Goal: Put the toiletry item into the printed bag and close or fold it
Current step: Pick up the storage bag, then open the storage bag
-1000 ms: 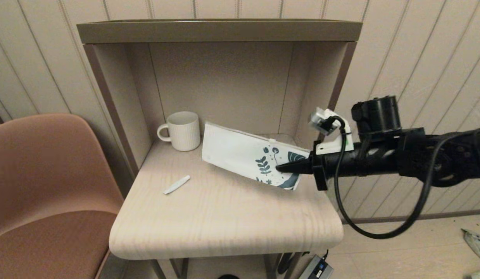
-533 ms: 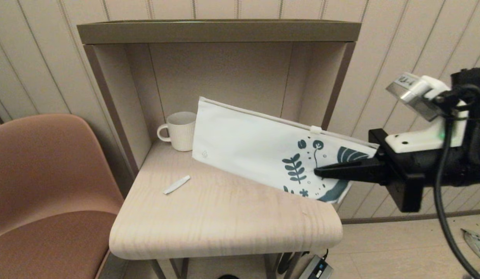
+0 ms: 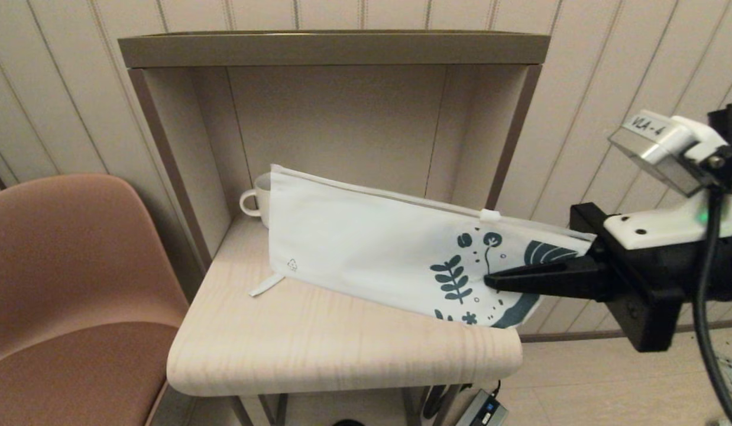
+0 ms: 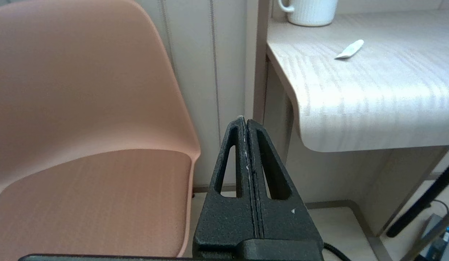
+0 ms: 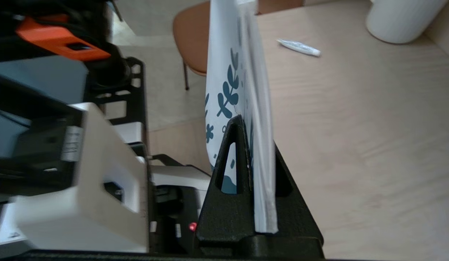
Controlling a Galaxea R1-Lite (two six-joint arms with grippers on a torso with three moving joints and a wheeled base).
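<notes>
The left pincer (image 4: pixel 246 125) hangs low beside the chair (image 4: pixel 83 108), below the surface (image 3: pixel 342 349) edge, its fingers pressed together on nothing. At about 3 o'clock in the head view, the right pincer (image 3: pixel 490 279) pinches the printed end of the bag (image 3: pixel 372 248) and holds it on edge, tilted, above the surface, its plain end toward 10 o'clock. The slider (image 3: pixel 489 215) sits on the top edge near the print. The tube (image 5: pixel 299 47) lies flat on the surface at about 9 o'clock, partly hidden behind the bag's lower corner in the head view. Farthest back, the mug (image 3: pixel 256 198) stands in the cabinet (image 3: pixel 336 50) corner, mostly hidden by the bag.
</notes>
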